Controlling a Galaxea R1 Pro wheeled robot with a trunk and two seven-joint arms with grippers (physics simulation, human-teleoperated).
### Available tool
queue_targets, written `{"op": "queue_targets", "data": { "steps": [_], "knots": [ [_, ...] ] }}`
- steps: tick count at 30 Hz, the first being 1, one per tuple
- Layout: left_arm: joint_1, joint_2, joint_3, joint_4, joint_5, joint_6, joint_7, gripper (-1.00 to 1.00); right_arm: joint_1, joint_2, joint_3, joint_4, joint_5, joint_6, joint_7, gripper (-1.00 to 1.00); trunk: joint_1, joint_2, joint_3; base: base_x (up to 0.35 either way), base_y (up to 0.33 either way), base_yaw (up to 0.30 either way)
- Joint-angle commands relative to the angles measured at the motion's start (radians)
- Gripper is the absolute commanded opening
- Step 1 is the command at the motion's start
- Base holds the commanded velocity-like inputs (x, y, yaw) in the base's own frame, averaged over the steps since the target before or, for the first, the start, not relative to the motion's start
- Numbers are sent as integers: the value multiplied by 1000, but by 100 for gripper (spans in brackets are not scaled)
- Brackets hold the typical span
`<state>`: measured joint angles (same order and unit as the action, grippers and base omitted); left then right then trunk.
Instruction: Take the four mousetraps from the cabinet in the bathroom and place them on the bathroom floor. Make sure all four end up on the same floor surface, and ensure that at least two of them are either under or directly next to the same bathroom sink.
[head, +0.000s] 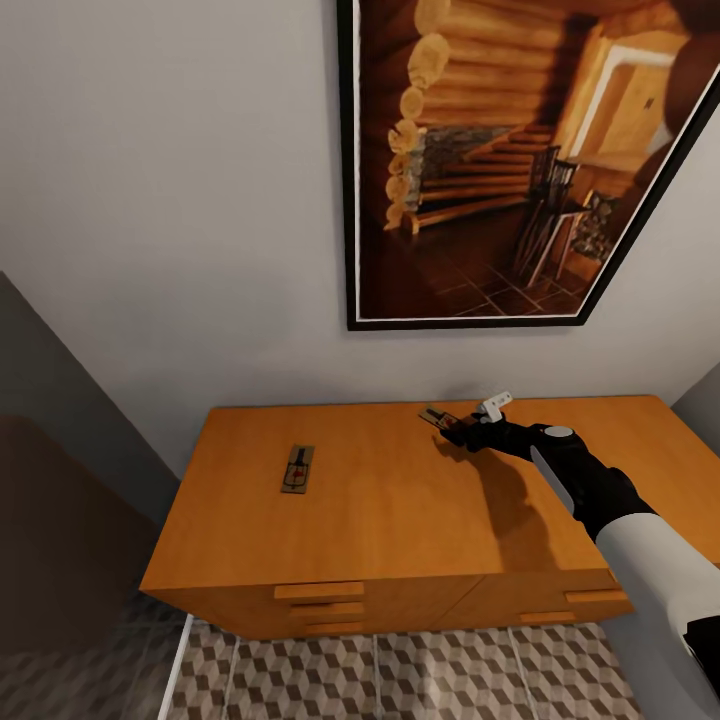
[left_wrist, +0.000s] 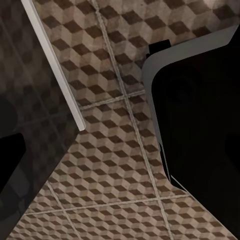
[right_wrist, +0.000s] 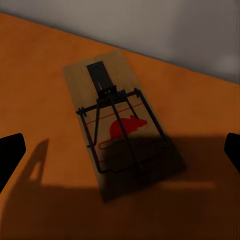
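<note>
Head view, left to right: on the cabinet (head: 400, 500) top one of the mousetraps (head: 297, 469) lies flat toward 9 o'clock, well clear of every edge; a second mousetrap (head: 437, 417) lies near the back edge at 12 o'clock, just ahead of my right gripper (head: 468, 430). Right wrist view: this trap (right_wrist: 122, 122) sits centred between my fingertips (right_wrist: 10, 152), which stand wide apart and grip nothing. The step in hand, I judge, is picking up this trap; the next move calls for lowering my fingers astride the board and closing on its long sides. The wall lies close behind, so room to move is toward 6 o'clock. My left gripper looks down on the bathroom floor (left_wrist: 115, 165); I cannot tell its finger state.
</note>
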<state>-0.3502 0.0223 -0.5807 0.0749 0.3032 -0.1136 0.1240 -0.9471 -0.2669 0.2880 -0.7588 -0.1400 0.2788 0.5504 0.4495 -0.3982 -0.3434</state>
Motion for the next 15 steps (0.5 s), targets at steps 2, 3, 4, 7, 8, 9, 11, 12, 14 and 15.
{"op": "queue_targets", "data": {
  "steps": [2,3,4,7,8,9,11,12,14,15],
  "knots": [
    [-1,-1,-8,3,8,-6,0,100,-1,-2,3,-1,-10,8,-1,100,1,-2,-2,0,0,0],
    [-1,-1,-8,3,8,-6,0,100,-1,-3,3,-1,-10,7,-1,100,1,-2,-2,0,0,0],
    [-1,-1,-8,3,8,-6,0,100,-1,-7,3,-1,-10,7,-1,100,1,-2,-2,0,0,0],
    [-1,-1,-8,3,8,-6,0,100,-1,-11,4,-1,-10,7,-1,100,1,-2,-2,0,0,0],
    [-1,-1,-8,3,8,-6,0,100,-1,-12,4,-1,-10,7,-1,100,1,-2,-2,0,0,0],
    [-1,-1,-8,3,8,-6,0,100,-1,-13,4,-1,-10,7,-1,100,1,-2,-2,0,0,0],
    [-1,-1,-8,3,8,-6,0,100,-1,-14,4,-1,-10,7,-1,100,1,-2,-2,0,0,0],
    [-1,-1,-8,3,8,-6,0,100,-1,-15,4,-1,-10,6,-1,100,1,-2,-2,0,0,0],
    [-1,-1,-8,3,8,-6,0,100,-1,-16,4,-1,-10,6,-1,100,1,-2,-2,0,0,0],
    [-1,-1,-8,3,8,-6,0,100,-1,-16,4,-1,-10,6,-1,100,1,-2,-3,0,0,0]
  ]
}}
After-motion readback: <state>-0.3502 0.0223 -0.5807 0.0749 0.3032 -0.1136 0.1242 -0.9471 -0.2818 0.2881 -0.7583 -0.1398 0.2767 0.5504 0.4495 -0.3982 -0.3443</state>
